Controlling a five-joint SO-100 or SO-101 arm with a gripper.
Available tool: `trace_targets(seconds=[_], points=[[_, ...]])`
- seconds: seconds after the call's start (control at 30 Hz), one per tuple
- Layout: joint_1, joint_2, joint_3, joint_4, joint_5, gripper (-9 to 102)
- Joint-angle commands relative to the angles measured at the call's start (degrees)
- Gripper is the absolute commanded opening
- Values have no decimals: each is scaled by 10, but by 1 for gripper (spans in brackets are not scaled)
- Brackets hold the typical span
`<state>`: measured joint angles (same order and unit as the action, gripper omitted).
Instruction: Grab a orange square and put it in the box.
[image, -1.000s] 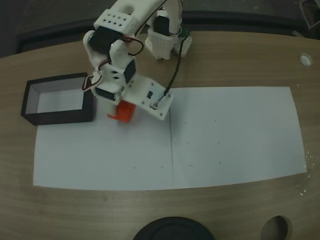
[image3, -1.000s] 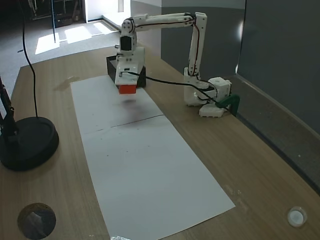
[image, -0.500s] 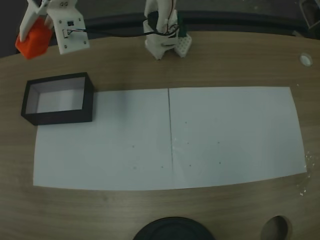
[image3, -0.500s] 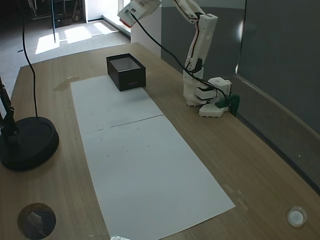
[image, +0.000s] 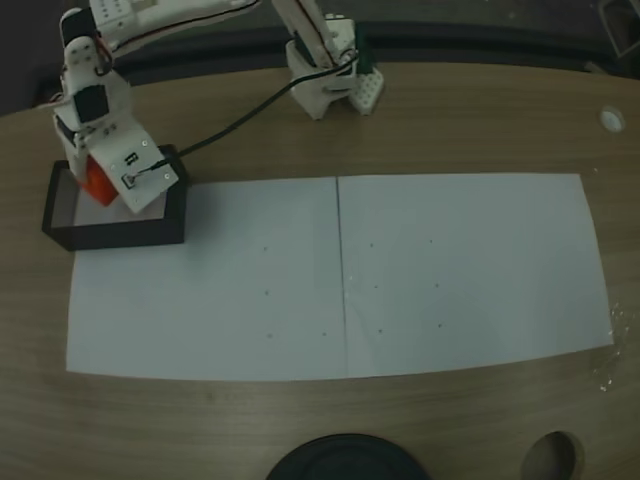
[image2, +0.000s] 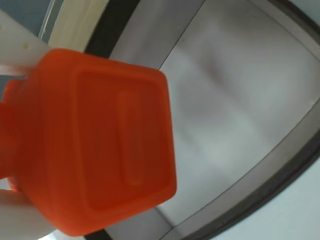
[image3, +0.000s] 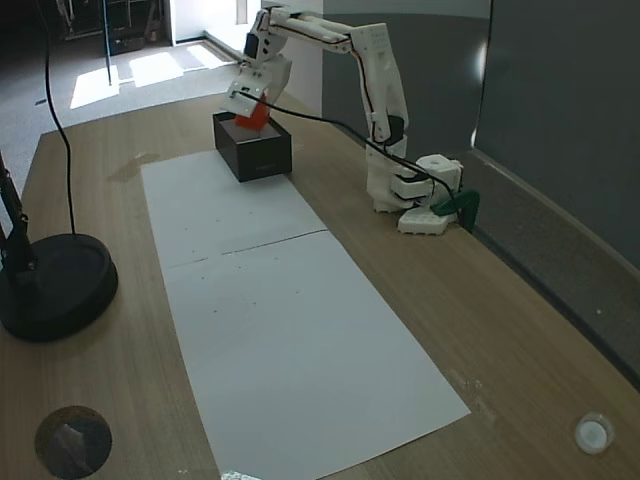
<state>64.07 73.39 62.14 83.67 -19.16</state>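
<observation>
White paper sheet on wooden table. The box at its corner, black walls, pale floor bare in wrist view. Gripper over box opening, clamped on the orange square, held above floor.

A wooden table carries white paper, the box right below the gripper, the arm's base, and a black round stand far off.
</observation>
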Motion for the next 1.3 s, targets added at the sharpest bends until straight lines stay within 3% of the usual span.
trace_targets(seconds=[0.0,0.17,0.37,0.63,0.83,1.07,1.27], points=[[-3,2,-15,-5,3,9],[-12,-5,-16,-5,4,10],[-26,24,-28,11,4,37],[-146,172,-76,94,52,32],[-359,345,-83,152,143,-1],[-660,550,88,150,206,0],[-712,788,213,149,200,0]])
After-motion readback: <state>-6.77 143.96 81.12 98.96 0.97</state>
